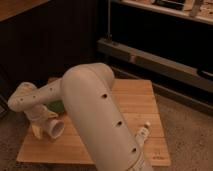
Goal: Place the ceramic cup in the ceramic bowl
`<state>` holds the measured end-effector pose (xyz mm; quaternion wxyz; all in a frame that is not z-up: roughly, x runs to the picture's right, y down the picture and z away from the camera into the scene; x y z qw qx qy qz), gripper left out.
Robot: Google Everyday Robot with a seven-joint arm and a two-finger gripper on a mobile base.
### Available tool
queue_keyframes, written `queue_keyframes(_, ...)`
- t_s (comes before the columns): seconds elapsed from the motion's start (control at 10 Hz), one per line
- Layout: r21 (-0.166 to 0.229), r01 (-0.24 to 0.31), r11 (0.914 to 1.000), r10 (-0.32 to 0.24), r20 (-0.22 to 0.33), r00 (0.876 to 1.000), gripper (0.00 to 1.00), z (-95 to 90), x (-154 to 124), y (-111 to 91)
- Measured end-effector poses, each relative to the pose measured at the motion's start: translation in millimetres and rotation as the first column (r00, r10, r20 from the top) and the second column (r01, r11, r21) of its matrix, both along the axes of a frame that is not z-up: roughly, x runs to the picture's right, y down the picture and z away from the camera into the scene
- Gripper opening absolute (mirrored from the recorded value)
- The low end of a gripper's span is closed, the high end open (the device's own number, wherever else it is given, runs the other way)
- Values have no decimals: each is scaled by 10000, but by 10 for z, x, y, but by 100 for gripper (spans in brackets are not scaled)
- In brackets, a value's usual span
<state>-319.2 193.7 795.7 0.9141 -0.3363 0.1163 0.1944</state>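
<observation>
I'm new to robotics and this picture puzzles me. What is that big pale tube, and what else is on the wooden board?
The big pale tube is the robot's arm, seen from close behind, so it fills much of this single camera view. It bends left and ends in the gripper at the left side of the wooden board. There the gripper holds the ceramic cup, a white cup tipped on its side with its mouth facing the camera. Just behind it a bit of green shows: the ceramic bowl, mostly hidden by the arm. A small white bottle lies near the board's right front. Dark shelves stand behind.
</observation>
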Motion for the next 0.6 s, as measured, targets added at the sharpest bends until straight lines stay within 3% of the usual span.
queue_keyframes(0.2, 197, -43, 9998, 61, -925, 9957, 80, 68, 27, 38)
queue_keyframes(0.3, 200, -372, 9991, 396, -1376, 9897, 80, 80, 75, 65)
queue_keyframes(0.4, 382, -923, 9950, 982, -2071, 9734, 80, 122, 188, 82)
queue_keyframes(0.6, 126, -2036, 9790, 1992, -2743, 9408, 80, 139, 287, 258)
